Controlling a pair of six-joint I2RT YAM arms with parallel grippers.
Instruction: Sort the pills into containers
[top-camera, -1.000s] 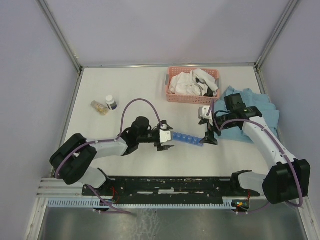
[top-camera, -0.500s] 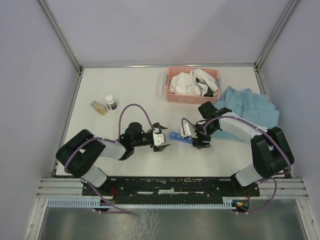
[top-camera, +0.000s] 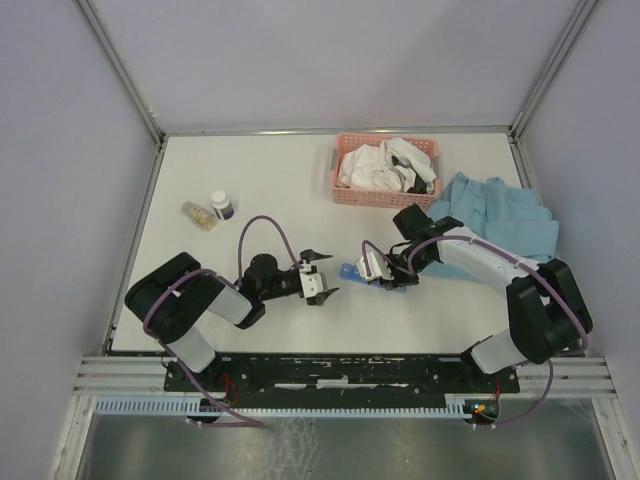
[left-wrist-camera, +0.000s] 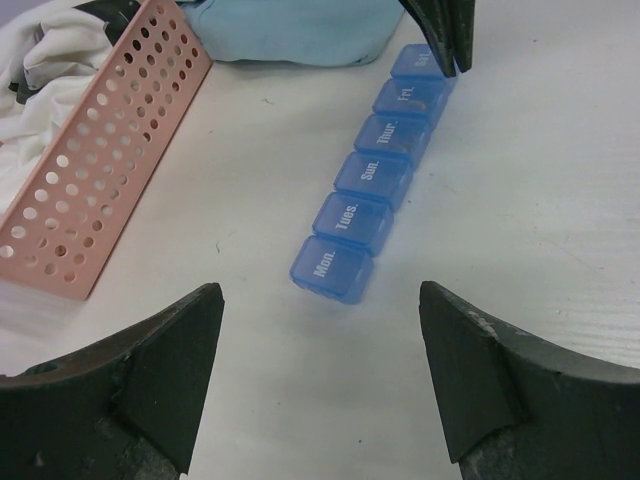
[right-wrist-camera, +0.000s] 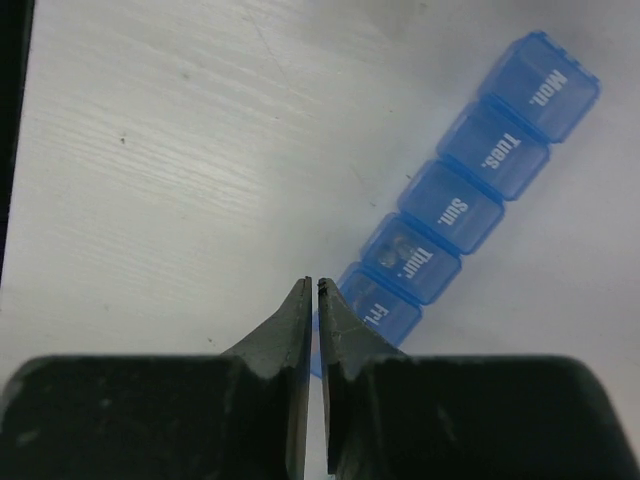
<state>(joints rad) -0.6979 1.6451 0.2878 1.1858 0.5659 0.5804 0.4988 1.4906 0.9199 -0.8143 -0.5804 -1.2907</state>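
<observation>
1. The left gripper (left-wrist-camera: 318, 298) is released: its two dark fingers are spread wide and nothing is held between them.
2. The narrow blue translucent plastic pill-organiser strip (left-wrist-camera: 372, 205) lies flat on the white table (left-wrist-camera: 560, 200), just ahead of the left gripper's spread fingers. Its "Mon." end is nearest them and is not touched by them.
3. The right gripper (right-wrist-camera: 312, 287) is clenched, its fingertips drawn almost together with nothing grasped.
4. These closed tips are set at the strip's far end, right beside the "Fri." compartment. Whether the plastic is pressed cannot be told.
5. Small contents are dimly seen through the "Thur." lid.
6. A pink perforated plastic basket (left-wrist-camera: 100, 170) of white cloth (left-wrist-camera: 40, 50) is seen ahead and to the left of the left gripper.
7. A light blue cloth (left-wrist-camera: 290, 25) lies beyond the strip.
</observation>
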